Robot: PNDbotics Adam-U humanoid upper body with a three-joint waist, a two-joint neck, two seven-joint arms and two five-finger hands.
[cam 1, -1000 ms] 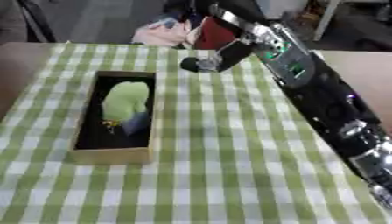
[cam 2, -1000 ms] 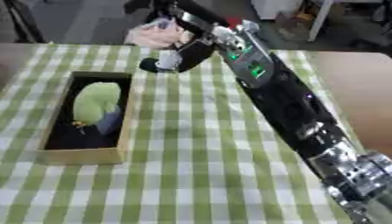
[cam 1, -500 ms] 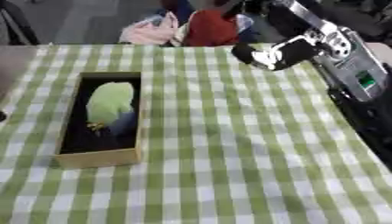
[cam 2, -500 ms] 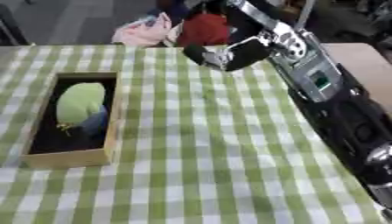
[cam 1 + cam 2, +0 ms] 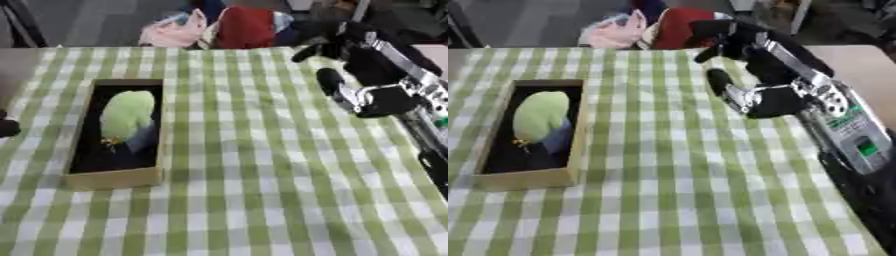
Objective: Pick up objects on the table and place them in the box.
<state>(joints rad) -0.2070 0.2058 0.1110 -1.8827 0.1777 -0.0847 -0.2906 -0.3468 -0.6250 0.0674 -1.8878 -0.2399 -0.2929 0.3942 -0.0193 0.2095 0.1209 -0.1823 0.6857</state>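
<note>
Left eye view shows the box point(image 5: 116, 175) sitting on the left side of the green checked surface point(image 5: 262, 190), and it's already got a pale green rounded object point(image 5: 128, 116) in it, with something small and bluish tucked against its lower end, can't really make out what that one is. The right hand point(image 5: 750, 65) is over the far right part of the cloth, well apart from the box. Its fingers point(image 5: 719, 82) look partly curled, but honestly it's too blurry for me to say whether they're closed up or have hold of anything. I don't see anything obvious in there.

No loose objects on the cloth that I can spot, so my guess is the drop-off is done and the arm is between picks. The red and pink stuff at the far edge looks like it's off the cloth. Next move would need a fresh target first, then a reach with the fingers spread before coming down on it.

A dark bit at the left edge might be the left hand point(image 5: 7, 127), can't tell more.
</note>
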